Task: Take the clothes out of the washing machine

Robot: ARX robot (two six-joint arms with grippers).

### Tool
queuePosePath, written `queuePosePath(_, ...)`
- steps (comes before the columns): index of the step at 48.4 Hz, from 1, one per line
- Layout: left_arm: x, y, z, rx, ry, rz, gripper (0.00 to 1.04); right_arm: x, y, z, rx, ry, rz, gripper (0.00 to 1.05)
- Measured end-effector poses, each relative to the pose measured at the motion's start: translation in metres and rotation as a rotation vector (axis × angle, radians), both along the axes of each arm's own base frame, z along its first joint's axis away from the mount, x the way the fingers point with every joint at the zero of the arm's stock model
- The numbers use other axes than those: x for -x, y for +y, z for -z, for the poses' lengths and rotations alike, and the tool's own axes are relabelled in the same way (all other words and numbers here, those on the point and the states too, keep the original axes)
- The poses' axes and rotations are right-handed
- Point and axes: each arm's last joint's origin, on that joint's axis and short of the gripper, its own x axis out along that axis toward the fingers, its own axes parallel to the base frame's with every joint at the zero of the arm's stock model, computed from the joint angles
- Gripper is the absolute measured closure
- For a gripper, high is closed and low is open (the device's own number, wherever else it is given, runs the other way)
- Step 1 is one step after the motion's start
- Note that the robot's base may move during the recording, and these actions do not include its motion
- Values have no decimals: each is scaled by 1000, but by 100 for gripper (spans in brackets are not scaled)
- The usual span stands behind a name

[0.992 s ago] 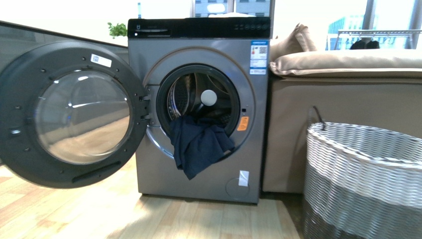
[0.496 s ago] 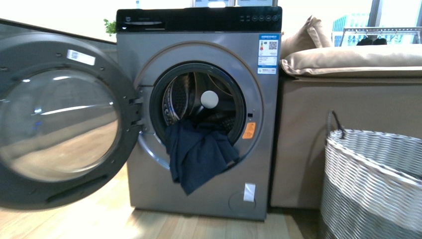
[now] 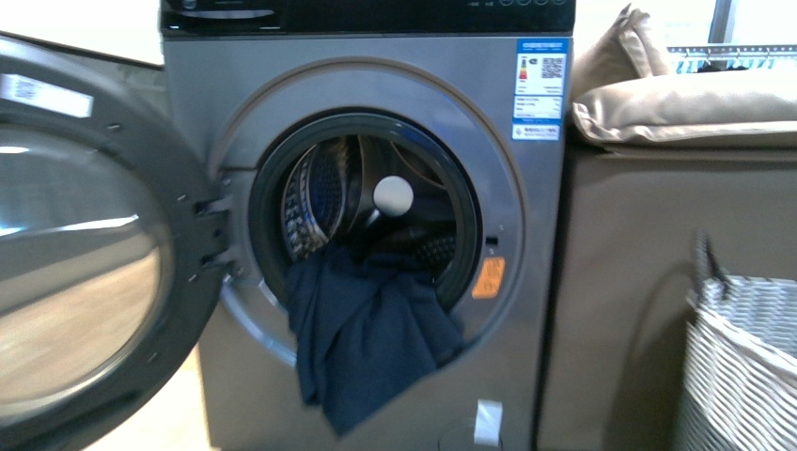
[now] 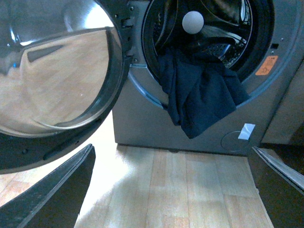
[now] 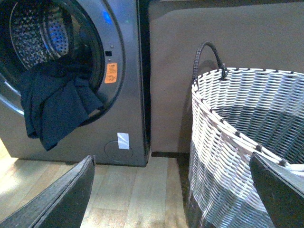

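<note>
- The door [image 3: 85, 263] is swung wide to the left, so the opening is clear and nothing blocks my reach.
- My left tool [image 4: 171, 149] faces the lower front of the washer [image 3: 376, 75]. Its two fingers show at the edges of its wrist view, spread wide with nothing between them, ready to close on cloth.
- The washer stands straight ahead, and I can see into its drum [image 3: 315, 193].
- The dark blue garment [image 3: 362, 329] lies half out of the drum, draped over the lower rim of the opening and hanging down the front panel. I judge the hanging fold the easiest place to pinch, since it is loose and free of the metal.
- My right tool [image 5: 171, 159] is likewise wide open and empty, pointing at the gap between washer and basket [image 5: 247, 114].
- The woven basket stands on the floor to the right of the washer, mouth up. It is probably there to receive the garment.
- Nothing is grasped yet, so the pickup lies ahead. The soft cloth may catch on the rim, so I would pull it outward.
</note>
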Motion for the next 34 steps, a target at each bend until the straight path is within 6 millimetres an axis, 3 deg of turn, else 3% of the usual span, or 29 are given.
queuePosePath(34, 0, 0, 0, 0, 0, -1, 7, 0, 0, 0, 0, 0, -3, 8)
